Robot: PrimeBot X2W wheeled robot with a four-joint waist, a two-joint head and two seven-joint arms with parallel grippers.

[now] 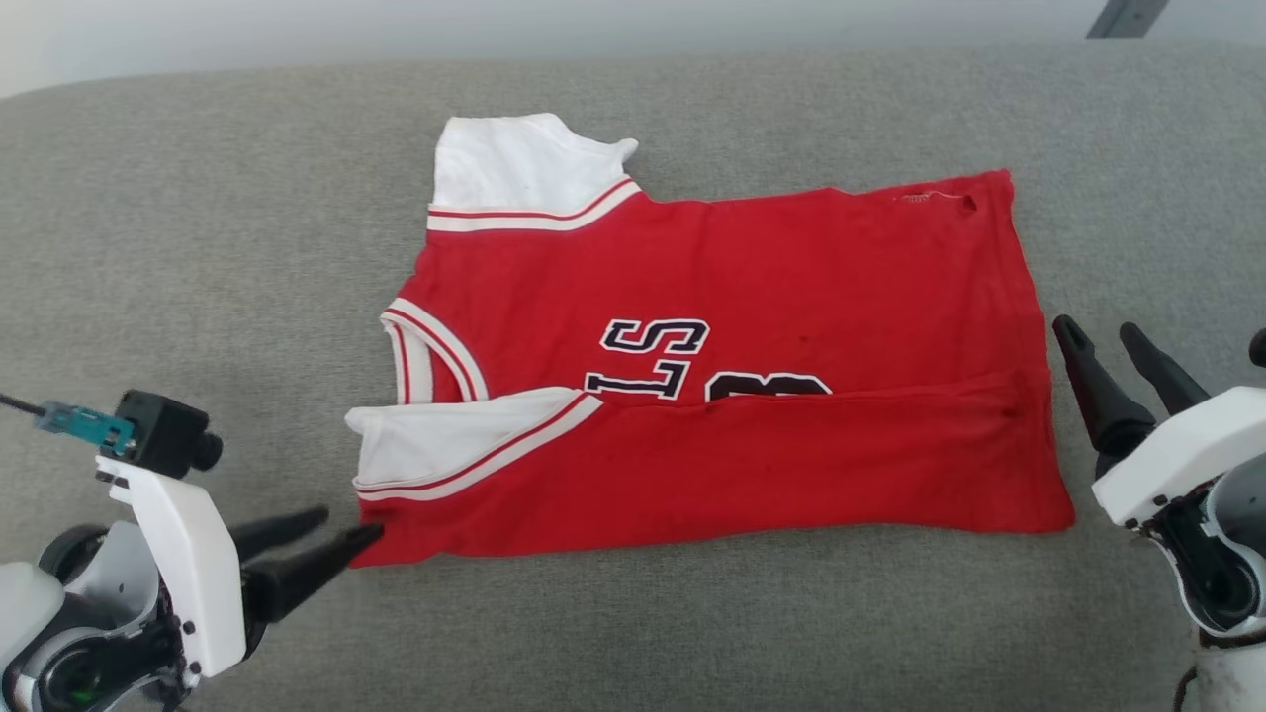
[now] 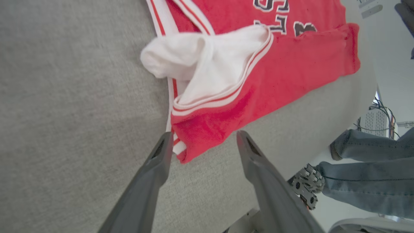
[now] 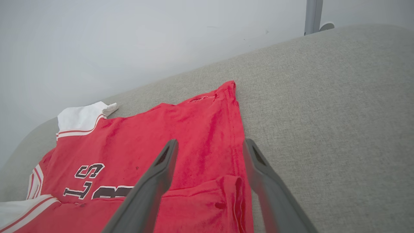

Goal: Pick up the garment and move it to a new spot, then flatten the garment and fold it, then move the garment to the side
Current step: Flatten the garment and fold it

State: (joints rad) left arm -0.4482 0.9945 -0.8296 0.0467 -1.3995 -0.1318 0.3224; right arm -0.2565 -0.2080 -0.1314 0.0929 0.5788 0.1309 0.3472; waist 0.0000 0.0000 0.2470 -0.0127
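Grey surface [image 1: 692, 633] under garment [image 1: 791, 297], pale wall [image 3: 129, 48], left gripper [image 1: 348, 524] and right gripper [image 1: 1098, 331] spread, empty

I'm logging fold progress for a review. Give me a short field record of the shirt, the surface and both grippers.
garment: red jersey, collar to robot's left, hem to its right
fold: near long edge turned up over the lettering
near sleeve: white, folded inward onto the red
surface: grey fabric cushion
left gripper: open, above the garment's near collar-side corner, nothing between its fingers
right gripper: open, beside the hem, holding nothing
person: legs in jeans past the surface's edge
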